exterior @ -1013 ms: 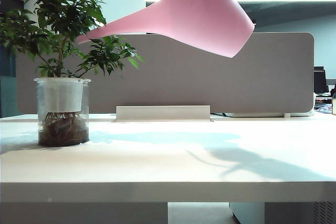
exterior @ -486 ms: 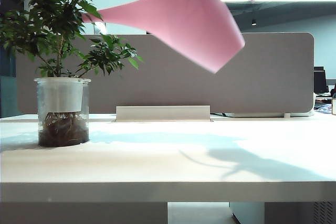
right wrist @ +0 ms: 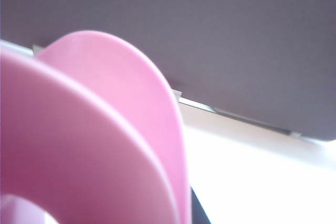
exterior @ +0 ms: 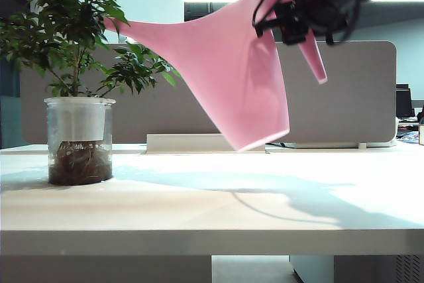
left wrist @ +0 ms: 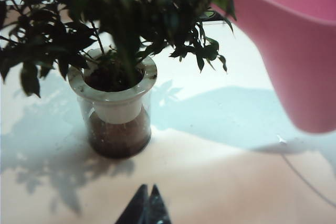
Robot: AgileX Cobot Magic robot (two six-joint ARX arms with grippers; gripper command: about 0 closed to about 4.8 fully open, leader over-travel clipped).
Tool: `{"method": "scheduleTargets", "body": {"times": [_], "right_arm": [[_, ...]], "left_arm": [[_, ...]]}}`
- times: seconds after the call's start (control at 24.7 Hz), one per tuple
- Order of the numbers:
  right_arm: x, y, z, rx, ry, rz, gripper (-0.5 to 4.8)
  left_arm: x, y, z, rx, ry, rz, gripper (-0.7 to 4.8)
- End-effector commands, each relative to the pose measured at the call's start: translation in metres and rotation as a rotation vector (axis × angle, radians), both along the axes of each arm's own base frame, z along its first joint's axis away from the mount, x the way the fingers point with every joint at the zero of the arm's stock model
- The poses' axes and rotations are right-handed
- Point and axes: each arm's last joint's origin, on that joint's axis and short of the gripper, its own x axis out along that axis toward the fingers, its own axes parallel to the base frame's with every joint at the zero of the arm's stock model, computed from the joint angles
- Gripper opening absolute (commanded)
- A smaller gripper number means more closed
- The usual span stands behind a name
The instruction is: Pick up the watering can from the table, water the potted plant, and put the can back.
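Observation:
The pink watering can (exterior: 232, 71) hangs in the air above the white table (exterior: 212, 203), still tilted toward the plant, base a little off the surface. Its long spout tip (exterior: 112, 23) reaches the leaves of the potted plant (exterior: 78, 138), which stands at the table's left. My right gripper (exterior: 291, 21) is shut on the can's arched handle at the upper right. In the right wrist view the can (right wrist: 89, 145) fills the near field and one dark finger (right wrist: 198, 211) shows beside it. My left gripper (left wrist: 147, 203) is shut and empty, hovering in front of the plant's glass pot (left wrist: 118, 111).
A grey divider panel (exterior: 344, 97) runs along the table's back edge, with a low white rail (exterior: 179, 142) at its foot. The can's body (left wrist: 304, 56) hangs to one side of the plant in the left wrist view.
The can has come down and rolled from a spout-down pour toward upright, its base now low over the table. The right arm has dropped into the exterior view. The left arm has stayed still.

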Motion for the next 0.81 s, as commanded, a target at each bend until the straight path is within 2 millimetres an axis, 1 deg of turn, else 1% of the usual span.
{"method": "scheduleTargets", "body": {"times": [0.04, 0.16, 0.28, 0.32, 0.36, 0.45, 0.53, 0.61, 0.69, 0.81], "right_arm": [[-0.014, -0.007, 0.007, 0.267, -0.212, 0.011, -0.06], [-0.025, -0.016, -0.009, 0.315, -0.26, 0.011, -0.06], [-0.033, -0.024, -0.023, 0.323, -0.275, 0.021, -0.06], [-0.035, -0.027, -0.027, 0.333, -0.266, 0.029, -0.06], [-0.036, -0.035, -0.036, 0.35, -0.234, 0.034, -0.06], [-0.038, -0.046, -0.049, 0.342, -0.201, -0.001, -0.06], [-0.038, -0.053, -0.057, 0.335, -0.192, -0.016, -0.06], [-0.034, -0.063, -0.066, 0.333, -0.177, 0.008, -0.06], [-0.03, -0.068, -0.073, 0.336, -0.169, 0.031, -0.06], [-0.022, -0.076, -0.087, 0.334, -0.182, 0.008, -0.06]], "left_arm": [[-0.006, 0.002, 0.003, -0.008, -0.04, -0.002, -0.05], [-0.012, 0.003, -0.002, -0.012, -0.058, -0.002, -0.05], [-0.018, 0.005, -0.013, -0.013, -0.062, -0.002, -0.05], [-0.021, 0.005, -0.017, -0.014, -0.065, -0.002, -0.05], [-0.024, 0.006, -0.025, -0.014, -0.065, -0.002, -0.05], [-0.029, 0.008, -0.037, -0.014, -0.066, -0.002, -0.05], [-0.032, 0.009, -0.042, -0.014, -0.064, -0.001, -0.05], [-0.034, 0.009, -0.046, -0.011, -0.056, -0.001, -0.05], [-0.035, 0.009, -0.048, -0.01, -0.051, -0.001, -0.05], [-0.035, 0.009, -0.048, -0.01, -0.05, -0.001, -0.05]]}}
